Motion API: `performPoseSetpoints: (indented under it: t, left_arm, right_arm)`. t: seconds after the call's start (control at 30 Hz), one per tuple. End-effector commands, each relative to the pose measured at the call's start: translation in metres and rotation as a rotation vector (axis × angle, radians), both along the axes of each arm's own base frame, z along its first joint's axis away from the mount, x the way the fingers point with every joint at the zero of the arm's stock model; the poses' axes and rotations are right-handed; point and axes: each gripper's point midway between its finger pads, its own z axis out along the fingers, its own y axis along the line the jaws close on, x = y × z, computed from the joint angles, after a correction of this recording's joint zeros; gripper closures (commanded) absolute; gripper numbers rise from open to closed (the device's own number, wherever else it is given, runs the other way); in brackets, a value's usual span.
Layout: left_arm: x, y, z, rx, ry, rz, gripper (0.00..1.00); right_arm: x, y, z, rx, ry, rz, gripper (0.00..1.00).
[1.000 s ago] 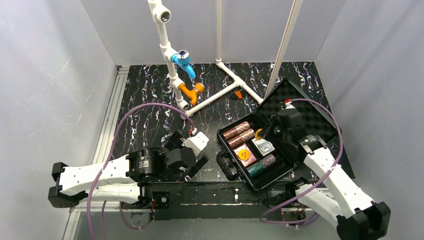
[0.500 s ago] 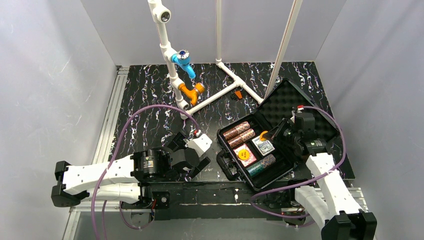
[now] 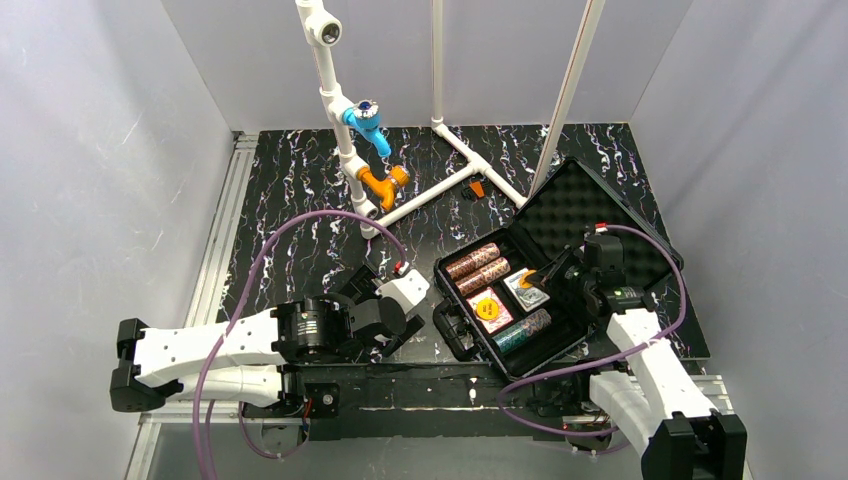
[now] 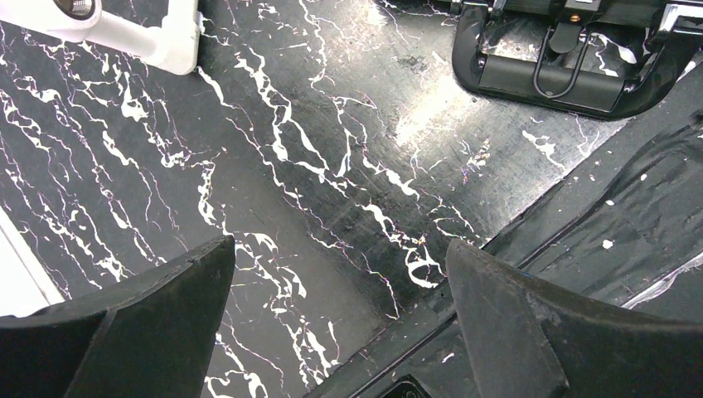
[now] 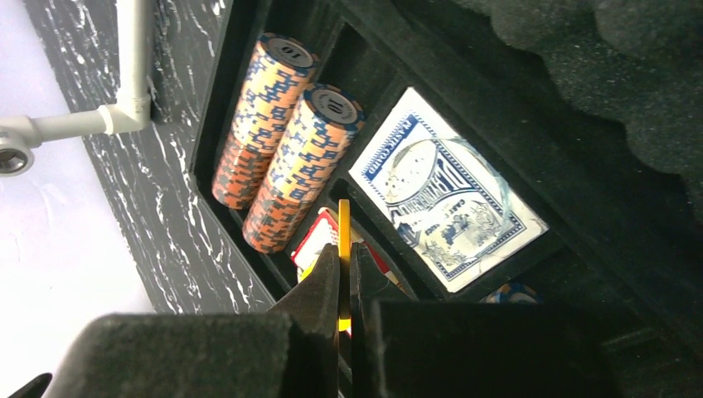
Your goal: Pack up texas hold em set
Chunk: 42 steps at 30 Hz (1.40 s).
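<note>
- Right fingers (image 5: 322,286) are clamped tight on an orange disc (image 5: 343,222), held on edge over the open black case (image 3: 600,210) at the right of the tabletop (image 4: 315,166).
- Left fingers (image 4: 530,332) are spread wide with nothing between them, hovering beside the case handle (image 4: 514,79).
- The blue card deck (image 5: 448,203) lies flat in its slot, its print too blurred to read.
- Two red-brown chip rolls (image 5: 282,141) lie side by side, their end numerals unclear.
- The red deck (image 5: 317,236) is mostly hidden behind the fingers.

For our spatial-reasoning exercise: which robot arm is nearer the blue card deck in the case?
Right. The right tool, pinching an orange disc, hovers beside the blue card deck inside the case; the left tool is outside, near the handle.
</note>
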Motion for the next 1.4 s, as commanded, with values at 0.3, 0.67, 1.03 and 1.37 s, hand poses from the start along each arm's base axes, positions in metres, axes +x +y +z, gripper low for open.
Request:
performPoseSetpoints:
  t: [0.3, 0.67, 1.03, 1.37]
  left_arm:
    - [0.003, 0.007, -0.004, 0.051, -0.016, 0.03, 0.02]
    - [0.002, 0.008, -0.004, 0.056, -0.013, 0.032, 0.02]
    - [0.002, 0.007, -0.005, 0.064, -0.01, 0.035, 0.02]
    - [0.002, 0.007, -0.005, 0.06, -0.007, 0.034, 0.02]
  right_arm:
    - [0.013, -0.004, -0.021, -0.015, 0.003, -0.027, 0.99]
    - [0.01, -0.012, -0.042, -0.064, 0.059, -0.041, 0.99]
    - [0.0, -0.023, -0.058, -0.128, 0.149, -0.053, 0.88]
    - [-0.009, -0.028, -0.059, -0.148, 0.171, -0.063, 0.59]
